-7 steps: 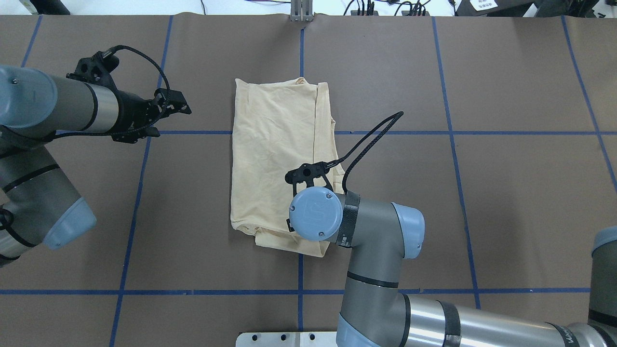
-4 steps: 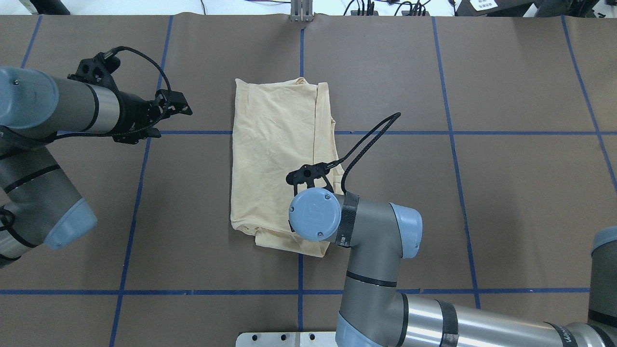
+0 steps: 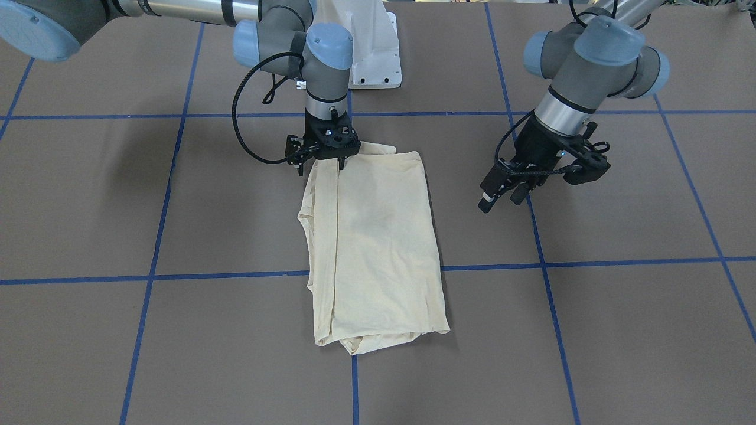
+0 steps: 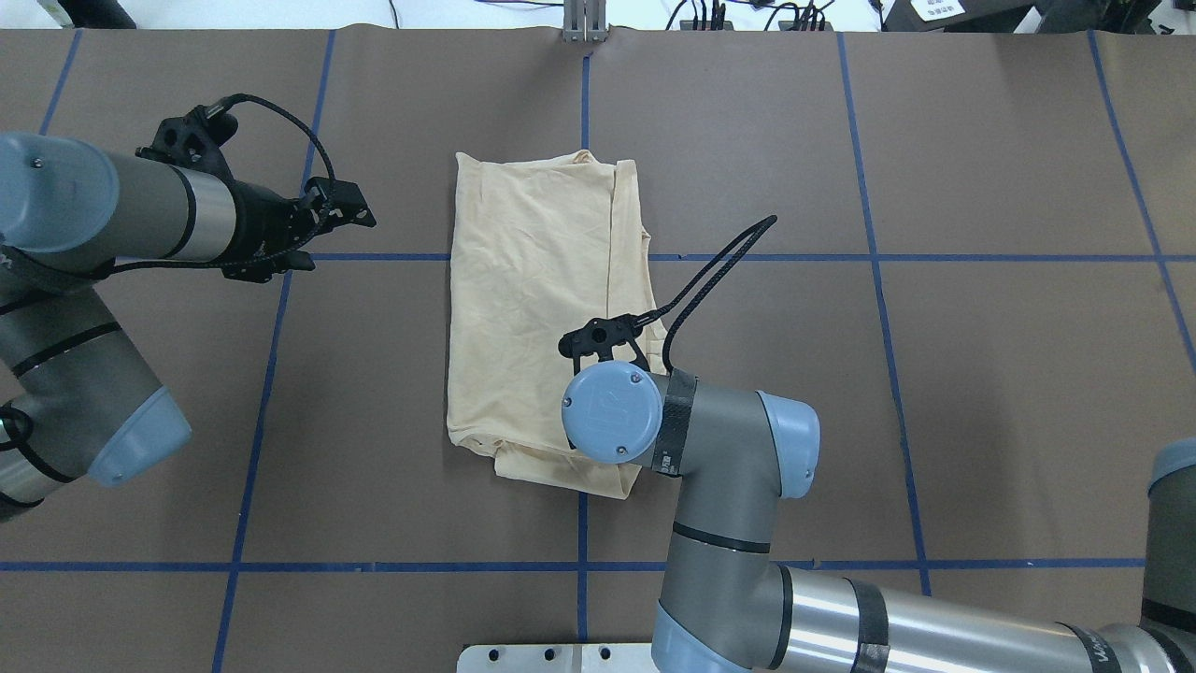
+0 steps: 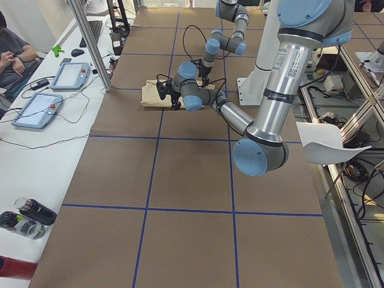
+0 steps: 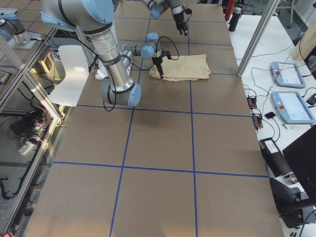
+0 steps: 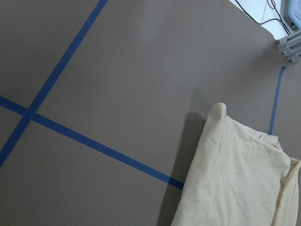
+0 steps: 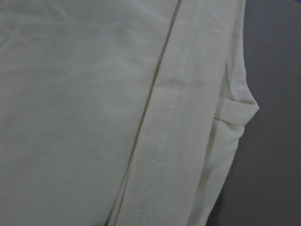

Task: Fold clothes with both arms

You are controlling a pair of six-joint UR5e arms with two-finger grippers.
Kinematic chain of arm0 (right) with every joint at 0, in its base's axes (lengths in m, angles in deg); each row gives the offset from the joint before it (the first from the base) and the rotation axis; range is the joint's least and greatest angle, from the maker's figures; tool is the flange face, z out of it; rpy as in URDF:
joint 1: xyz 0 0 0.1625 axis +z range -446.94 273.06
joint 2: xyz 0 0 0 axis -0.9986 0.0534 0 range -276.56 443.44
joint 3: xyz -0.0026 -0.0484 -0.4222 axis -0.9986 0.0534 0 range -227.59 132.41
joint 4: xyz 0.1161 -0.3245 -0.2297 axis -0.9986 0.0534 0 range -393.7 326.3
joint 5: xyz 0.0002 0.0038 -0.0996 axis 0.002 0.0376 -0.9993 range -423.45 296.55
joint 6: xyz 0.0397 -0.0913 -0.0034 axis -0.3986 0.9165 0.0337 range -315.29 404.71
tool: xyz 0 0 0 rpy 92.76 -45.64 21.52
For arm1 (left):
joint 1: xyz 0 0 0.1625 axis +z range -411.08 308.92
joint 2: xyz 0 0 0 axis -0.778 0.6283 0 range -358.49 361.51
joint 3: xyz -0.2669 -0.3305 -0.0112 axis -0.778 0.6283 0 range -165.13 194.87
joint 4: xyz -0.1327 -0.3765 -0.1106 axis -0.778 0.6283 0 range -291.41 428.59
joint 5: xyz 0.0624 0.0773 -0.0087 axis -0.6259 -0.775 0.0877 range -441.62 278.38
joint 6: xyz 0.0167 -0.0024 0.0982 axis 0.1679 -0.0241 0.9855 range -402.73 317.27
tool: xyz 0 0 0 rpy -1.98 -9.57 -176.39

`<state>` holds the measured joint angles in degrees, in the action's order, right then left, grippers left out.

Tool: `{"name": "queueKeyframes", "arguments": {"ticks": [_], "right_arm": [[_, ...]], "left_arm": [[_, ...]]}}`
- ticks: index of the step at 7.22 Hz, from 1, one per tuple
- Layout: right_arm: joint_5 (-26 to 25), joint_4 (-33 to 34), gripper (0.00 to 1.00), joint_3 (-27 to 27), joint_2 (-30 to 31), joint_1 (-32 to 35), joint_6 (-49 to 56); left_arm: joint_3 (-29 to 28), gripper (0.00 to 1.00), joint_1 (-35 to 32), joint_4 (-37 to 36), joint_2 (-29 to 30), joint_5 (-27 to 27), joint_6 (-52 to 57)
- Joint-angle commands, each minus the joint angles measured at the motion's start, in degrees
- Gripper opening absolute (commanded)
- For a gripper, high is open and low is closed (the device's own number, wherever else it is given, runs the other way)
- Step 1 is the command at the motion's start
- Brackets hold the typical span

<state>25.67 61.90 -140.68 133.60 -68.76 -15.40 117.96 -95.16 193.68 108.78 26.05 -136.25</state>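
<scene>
- Showing the T-shirt (image 4: pixel 533 308) lying folded in a long rectangle, mid-table (image 4: pixel 934 374).
- Pointing the right gripper (image 3: pixel 320 169) straight down at the shirt's robot-side edge, jaws looking spread, clasping nothing visible.
- Hanging the left gripper (image 3: pixel 501 203) beside the shirt, apart, jaws parted, empty.

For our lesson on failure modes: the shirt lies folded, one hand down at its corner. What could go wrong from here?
1. Only the right hand is at the shirt, on one corner; the left hand hangs over bare table, so a lift might skew the fold.
2. Layers at the far end lie uneven and may slip apart.
</scene>
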Motion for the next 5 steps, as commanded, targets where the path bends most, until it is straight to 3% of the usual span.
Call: {"name": "queueKeyframes", "arguments": {"ticks": [1, 5], "right_arm": [[0.61, 0.56, 1.0, -0.07, 0.3, 0.89, 0.26], [5.1, 0.56, 1.0, -2.07, 4.58, 6.07, 3.23]], "left_arm": [[0.01, 1.0, 0.49, 0.06, 0.13, 0.0, -0.09], [0.71, 1.0, 0.75, -0.2, 0.57, 0.09, -0.52]]}}
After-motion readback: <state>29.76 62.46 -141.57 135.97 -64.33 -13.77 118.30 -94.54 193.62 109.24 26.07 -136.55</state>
